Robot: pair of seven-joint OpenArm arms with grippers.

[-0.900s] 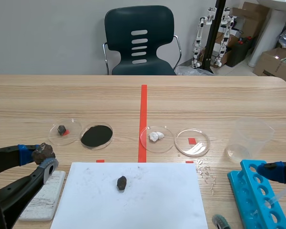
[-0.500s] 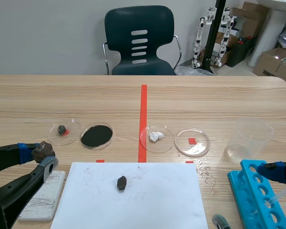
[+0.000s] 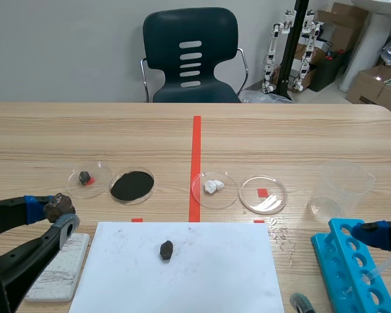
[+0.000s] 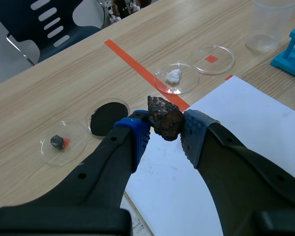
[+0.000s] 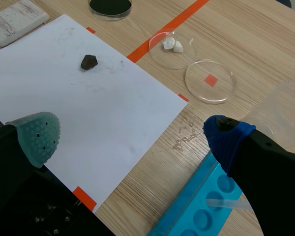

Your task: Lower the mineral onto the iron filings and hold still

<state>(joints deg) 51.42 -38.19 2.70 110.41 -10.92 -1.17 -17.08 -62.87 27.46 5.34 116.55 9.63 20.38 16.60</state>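
A rough dark brown mineral (image 4: 164,117) is pinched between the pads of my left gripper (image 4: 164,130), which is shut on it. In the scene view that gripper (image 3: 57,214) holds the mineral (image 3: 58,208) at the left, near a white block. The dish of black iron filings (image 3: 131,186) lies farther back and to the right; from the left wrist the iron filings (image 4: 108,117) sit ahead of the fingers. My right gripper (image 5: 132,132) is open above the white paper's edge, and both fingertips show in the scene view.
White paper (image 3: 182,274) carries a small dark rock (image 3: 166,250). Dishes hold a dark pebble (image 3: 85,177), white lumps (image 3: 213,186) and nothing but a red mark (image 3: 263,193). A plastic beaker (image 3: 339,189), blue tube rack (image 3: 352,274) and white block (image 3: 60,266) stand around.
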